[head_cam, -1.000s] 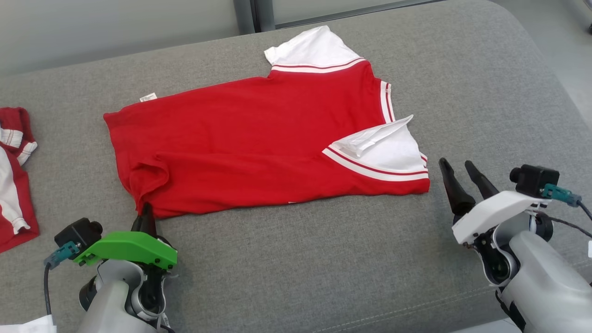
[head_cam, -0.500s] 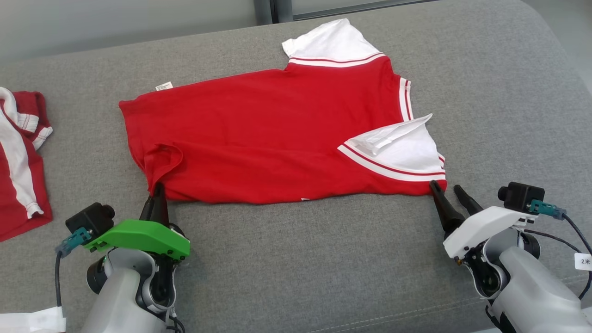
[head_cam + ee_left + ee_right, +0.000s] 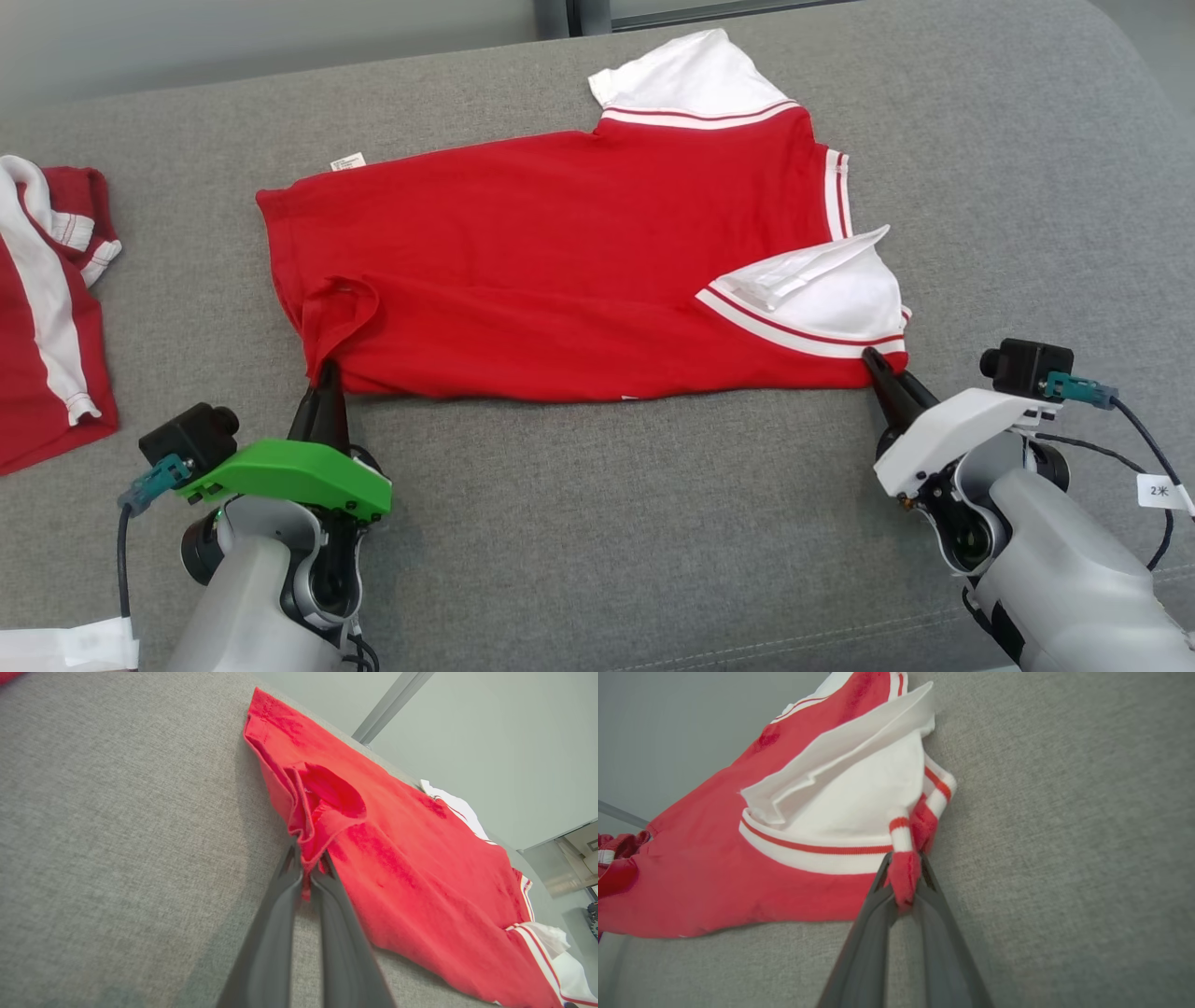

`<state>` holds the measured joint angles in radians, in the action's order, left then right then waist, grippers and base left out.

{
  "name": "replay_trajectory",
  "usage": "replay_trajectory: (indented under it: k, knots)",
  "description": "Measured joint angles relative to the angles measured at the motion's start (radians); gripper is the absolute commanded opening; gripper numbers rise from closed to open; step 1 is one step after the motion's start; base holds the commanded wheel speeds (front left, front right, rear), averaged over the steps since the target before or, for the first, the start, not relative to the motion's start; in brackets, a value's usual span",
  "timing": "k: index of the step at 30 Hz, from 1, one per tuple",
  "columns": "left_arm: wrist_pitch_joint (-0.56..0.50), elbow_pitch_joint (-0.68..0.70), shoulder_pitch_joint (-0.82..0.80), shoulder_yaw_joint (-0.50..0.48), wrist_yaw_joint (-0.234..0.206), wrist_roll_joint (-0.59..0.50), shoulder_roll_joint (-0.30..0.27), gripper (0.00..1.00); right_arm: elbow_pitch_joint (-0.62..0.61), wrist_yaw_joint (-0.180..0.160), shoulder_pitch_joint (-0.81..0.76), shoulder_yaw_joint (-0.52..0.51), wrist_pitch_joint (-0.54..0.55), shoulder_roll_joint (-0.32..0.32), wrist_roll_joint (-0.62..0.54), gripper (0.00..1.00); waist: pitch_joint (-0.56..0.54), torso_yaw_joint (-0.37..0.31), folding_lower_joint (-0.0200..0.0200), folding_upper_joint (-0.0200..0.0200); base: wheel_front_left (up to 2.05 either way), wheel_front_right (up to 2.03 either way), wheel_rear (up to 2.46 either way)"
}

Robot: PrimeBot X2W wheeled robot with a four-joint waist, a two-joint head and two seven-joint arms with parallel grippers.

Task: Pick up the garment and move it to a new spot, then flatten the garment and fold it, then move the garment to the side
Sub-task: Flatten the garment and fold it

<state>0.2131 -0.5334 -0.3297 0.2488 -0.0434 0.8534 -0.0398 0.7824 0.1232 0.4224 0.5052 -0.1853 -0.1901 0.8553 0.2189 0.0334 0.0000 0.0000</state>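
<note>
The garment (image 3: 560, 261) is a red shirt with white, red-striped sleeves, lying folded lengthwise across the grey cushion (image 3: 597, 523). At the shirt's near left corner my left gripper (image 3: 325, 375) is shut on a pinch of red hem, seen close in the left wrist view as the garment (image 3: 397, 858) bunched between the left gripper (image 3: 306, 870) tips. My right gripper (image 3: 878, 366) is shut on the near right corner by the white sleeve. The right wrist view shows the garment (image 3: 784, 858) with red and striped cloth clamped in the right gripper (image 3: 903, 877).
A second red and white garment (image 3: 47, 308) lies crumpled at the cushion's far left. The cushion's rounded right end (image 3: 1120, 140) drops away beyond the shirt. A pale wall and a metal post (image 3: 560, 14) stand behind.
My right gripper moved in to the shirt's near right corner and shut on it. The left gripper kept its hold. The head camera shifted, so the whole picture slid right.
</note>
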Motion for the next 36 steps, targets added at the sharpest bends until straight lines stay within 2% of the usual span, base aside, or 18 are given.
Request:
replay_trajectory:
  k: [13,20,36]
  knots:
    - [0.018,0.03,0.068,-0.028,-0.002,0.002,0.002,0.0,-0.124,0.0,-0.019,0.021,-0.05,-0.031,0.008,0.0,-0.033,-0.014,0.0,0.0,0.0,0.0,0.0]
    - [0.027,0.075,0.152,-0.057,-0.01,0.003,0.002,0.0,-0.199,0.0,-0.115,0.013,-0.061,-0.044,0.018,0.0,-0.065,-0.028,0.0,0.0,0.0,0.0,0.0]
    - [0.03,0.25,0.378,-0.059,-0.041,0.0,0.0,0.0,-0.391,0.0,-0.359,-0.035,-0.062,-0.097,0.034,0.0,-0.127,-0.044,0.0,0.0,0.0,0.0,0.0]
